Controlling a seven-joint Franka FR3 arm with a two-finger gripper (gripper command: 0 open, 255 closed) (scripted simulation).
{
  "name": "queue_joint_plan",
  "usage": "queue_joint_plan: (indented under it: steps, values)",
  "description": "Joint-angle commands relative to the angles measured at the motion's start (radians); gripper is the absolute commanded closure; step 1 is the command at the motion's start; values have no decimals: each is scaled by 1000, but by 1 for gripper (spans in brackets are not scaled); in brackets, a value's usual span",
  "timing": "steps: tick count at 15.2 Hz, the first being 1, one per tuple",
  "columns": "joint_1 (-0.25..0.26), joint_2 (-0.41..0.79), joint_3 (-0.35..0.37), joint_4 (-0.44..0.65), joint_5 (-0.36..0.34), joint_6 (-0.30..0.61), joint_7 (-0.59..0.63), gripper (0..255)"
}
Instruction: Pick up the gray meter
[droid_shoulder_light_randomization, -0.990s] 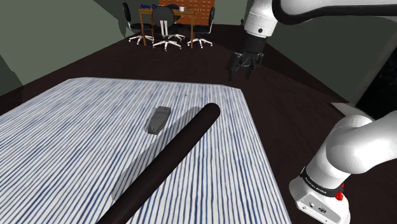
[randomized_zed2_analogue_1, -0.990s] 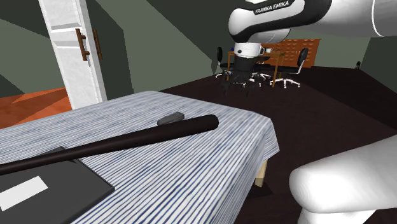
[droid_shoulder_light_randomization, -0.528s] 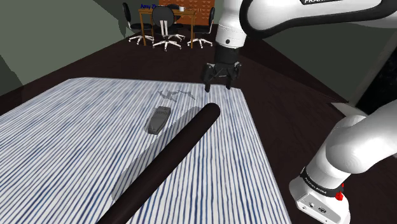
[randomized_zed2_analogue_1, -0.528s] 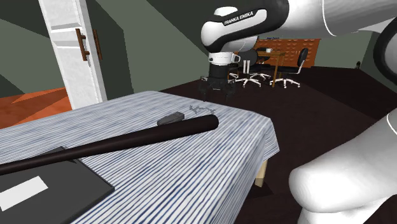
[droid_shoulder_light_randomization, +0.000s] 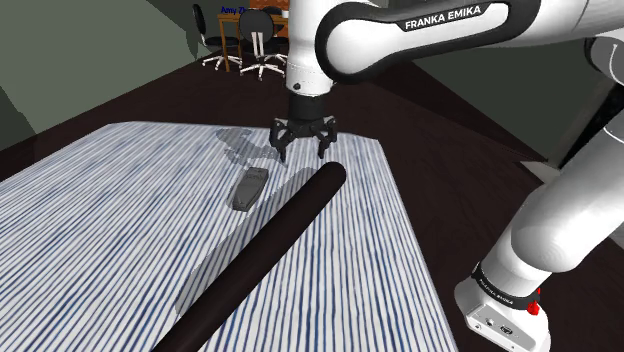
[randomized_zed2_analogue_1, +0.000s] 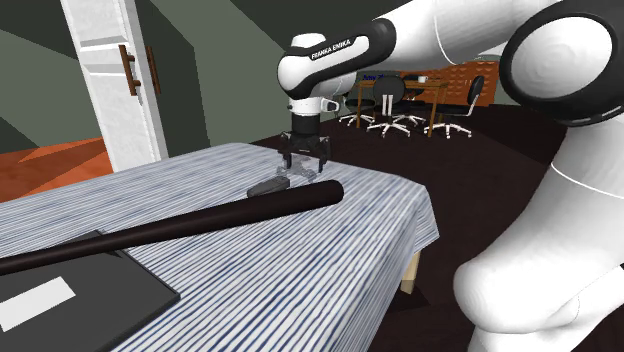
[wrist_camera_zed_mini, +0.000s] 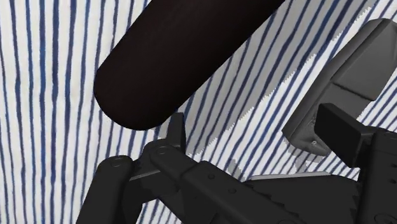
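Gripper (droid_shoulder_light_randomization: 302, 152) is hanging over the far end of the striped table (droid_shoulder_light_randomization: 100, 230), upper middle of the shoulder view. Its fingers are spread wide and it isn't holding anything. The gray meter (droid_shoulder_light_randomization: 249, 188) lies flat on the cloth, just down and to the left of the gripper in that frame, and the fingers aren't touching it. Right beside the meter, on its right, a long black bat (droid_shoulder_light_randomization: 270, 245) runs diagonally down to the bottom edge. Its rounded end sits just below the gripper in the frame.

In the second exterior view the gripper (randomized_zed2_analogue_1: 303, 170) is a bit above centre. The meter (randomized_zed2_analogue_1: 268, 185) is just down-left of it, and the bat (randomized_zed2_analogue_1: 200, 222) stretches off toward the left edge. A black pad (randomized_zed2_analogue_1: 110, 285) lies at lower left.

Wrist view: the meter (wrist_camera_zed_mini: 347, 76) sits outside one finger (wrist_camera_zed_mini: 340, 130) and is partly hidden by it. The bat's end (wrist_camera_zed_mini: 178, 57) is off past the other finger. Striped cloth shows in the gap between them.
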Motion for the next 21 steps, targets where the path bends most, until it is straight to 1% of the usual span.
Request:
queue_joint_plan:
  steps: [1, 5, 9, 10, 17, 19, 20, 21]
  values:
    - [6, 100, 33, 77, -48, -1, 95, 0]
    - [54, 298, 62, 241, -152, -24, 264, 0]
    - [139, 501, 50, 444, -245, -75, 403, 0]
    - [150, 522, 46, 468, -253, -82, 415, 0]
    - [146, 536, 38, 385, -263, 12, 422, 0]
    - [146, 536, 38, 385, -263, 12, 422, 0]
    - [147, 537, 38, 386, -263, 12, 422, 255]
    - [147, 537, 38, 386, -263, 12, 422, 255]
